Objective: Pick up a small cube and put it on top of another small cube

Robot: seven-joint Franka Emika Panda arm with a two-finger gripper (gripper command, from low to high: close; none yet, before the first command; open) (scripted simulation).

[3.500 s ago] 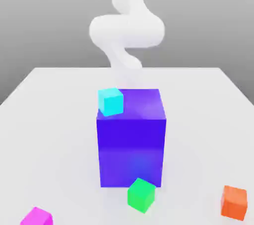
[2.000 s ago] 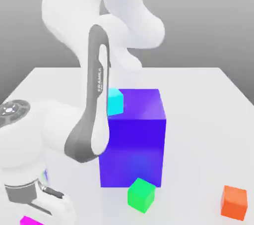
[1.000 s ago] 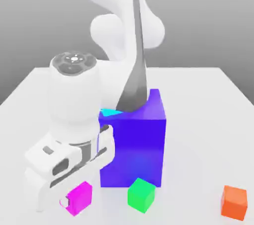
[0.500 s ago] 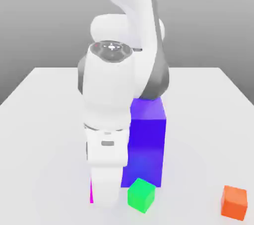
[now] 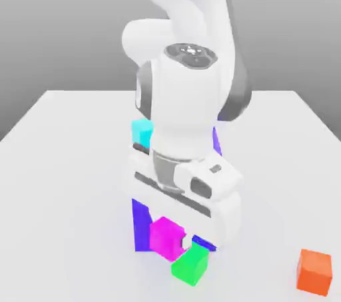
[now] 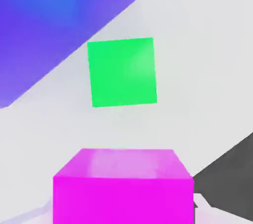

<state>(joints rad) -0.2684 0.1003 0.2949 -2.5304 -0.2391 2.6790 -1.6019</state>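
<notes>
The small cube (image 5: 164, 234), bright magenta, hangs well above the table in front of the big blue-violet block (image 5: 140, 225). My gripper (image 5: 169, 242) is shut on it, under the white hand (image 5: 190, 191). Another small cube (image 5: 191, 266), bright green, rests on the table just to the exterior view's right of the magenta one and lower, with their edges close together. In the hand view the magenta cube (image 6: 123, 188) is close up, with the green cube (image 6: 122, 72) on the table beyond it and not directly beneath it.
A cyan cube (image 5: 140, 132) sits on top of the blue-violet block (image 6: 54, 20), partly behind the arm. An orange cube (image 5: 314, 271) lies on the white table (image 5: 60, 181) at the exterior view's front right. The arm hides most of the block.
The arm has swung toward the exterior view's right. It carried the magenta cube from the block's left side to just beside the green cube.
</notes>
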